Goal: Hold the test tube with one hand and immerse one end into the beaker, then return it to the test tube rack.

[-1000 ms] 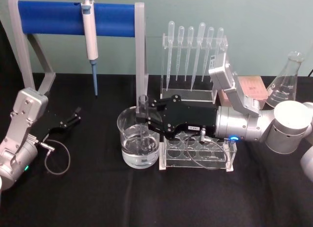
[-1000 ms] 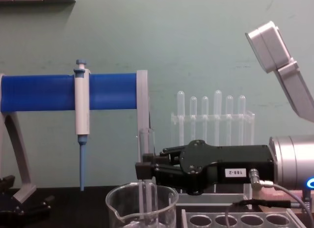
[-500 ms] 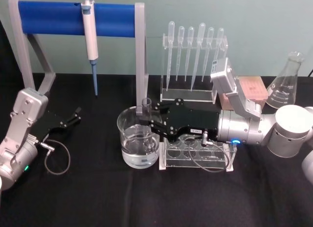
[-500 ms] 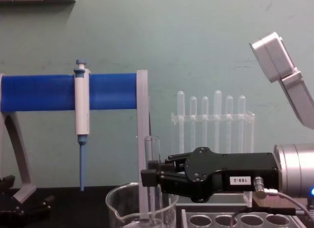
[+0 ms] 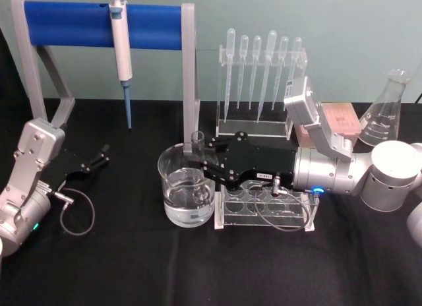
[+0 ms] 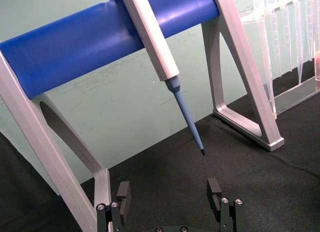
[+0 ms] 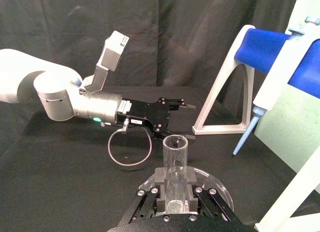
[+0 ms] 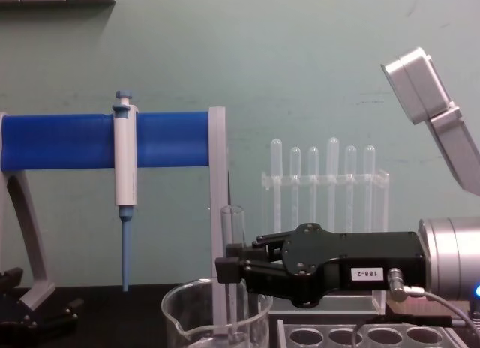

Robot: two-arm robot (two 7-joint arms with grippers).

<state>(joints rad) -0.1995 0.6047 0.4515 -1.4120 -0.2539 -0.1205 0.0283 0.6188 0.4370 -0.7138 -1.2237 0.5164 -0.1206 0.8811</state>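
Now the right claw [image 5: 200, 166] clenches the test tube [image 5: 196, 142] upright, lower end down inside the beaker [image 5: 173, 194] below it; the test tube rack [image 5: 290, 212] lies back beneath its wrist. Left claw [image 5: 100, 155] idles released, well apart.

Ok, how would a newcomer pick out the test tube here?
Find the blue-barred stand at the back left; just in front of its right leg sits the wide glass beaker. The test tube stands upright in it, gripped by the right hand. Unlike the thin bulb-topped droppers behind, it is wider and open-rimmed.
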